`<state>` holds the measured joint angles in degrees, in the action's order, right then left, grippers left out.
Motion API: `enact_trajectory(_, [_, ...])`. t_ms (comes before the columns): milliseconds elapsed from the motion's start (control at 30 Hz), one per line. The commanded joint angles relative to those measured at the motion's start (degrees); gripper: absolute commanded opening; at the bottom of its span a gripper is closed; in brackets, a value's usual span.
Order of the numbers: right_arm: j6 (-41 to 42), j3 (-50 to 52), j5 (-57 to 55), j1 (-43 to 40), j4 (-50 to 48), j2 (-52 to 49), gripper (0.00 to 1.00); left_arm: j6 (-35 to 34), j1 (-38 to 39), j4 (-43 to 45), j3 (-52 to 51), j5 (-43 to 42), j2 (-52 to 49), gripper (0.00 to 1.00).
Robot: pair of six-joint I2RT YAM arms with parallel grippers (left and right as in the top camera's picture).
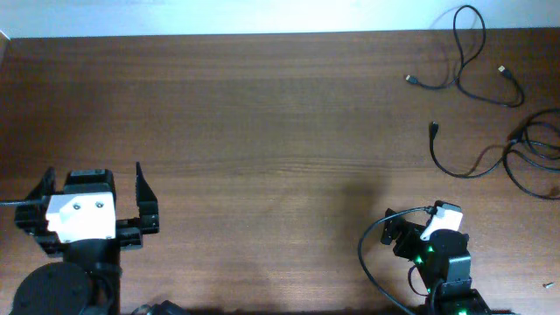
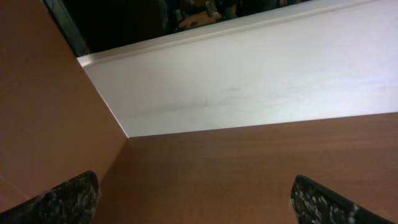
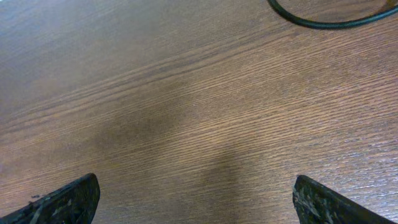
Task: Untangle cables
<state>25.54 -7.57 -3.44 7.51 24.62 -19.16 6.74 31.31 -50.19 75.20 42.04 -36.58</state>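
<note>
The cables lie loose at the table's far right in the overhead view. One thin black cable (image 1: 468,52) loops near the back edge, with a dark plug at its left end and a gold-tipped plug at its right. A second cable (image 1: 455,166) runs from a small plug into a bundle of loops (image 1: 535,149) at the right edge. My left gripper (image 1: 92,185) is open and empty at the front left, far from them; it also shows in the left wrist view (image 2: 193,186). My right gripper (image 1: 398,232) is open and empty at the front right, short of the cables, over bare wood in the right wrist view (image 3: 196,186).
A thicker black cable (image 1: 366,254) attached to the right arm loops beside it, and a stretch of thick cable (image 3: 323,23) shows in the right wrist view. The brown wooden table (image 1: 262,114) meets a white wall (image 2: 249,74) at the back.
</note>
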Motion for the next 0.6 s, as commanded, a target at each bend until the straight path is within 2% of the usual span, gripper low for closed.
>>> enact_trajectory(0, [0.26,0.42,-0.24,0.31,0.0,8.37,0.99,-0.72,-0.2,-0.07,0.07,0.24,0.13,0.99])
enact_trajectory(100, [0.26,0.39,-0.26,0.31,0.0,18.51,0.99,-0.7,-0.2,-0.07,0.07,0.24,0.13,0.99])
enact_trajectory(500, [0.26,0.44,-0.26,0.31,-0.04,18.8,0.99,-0.7,-0.2,-1.2,0.07,0.22,0.13,0.99])
enact_trajectory(567, [0.26,0.44,-0.26,0.31,-0.04,18.8,0.99,-2.01,-0.2,-2.8,0.04,-6.51,0.02,0.99])
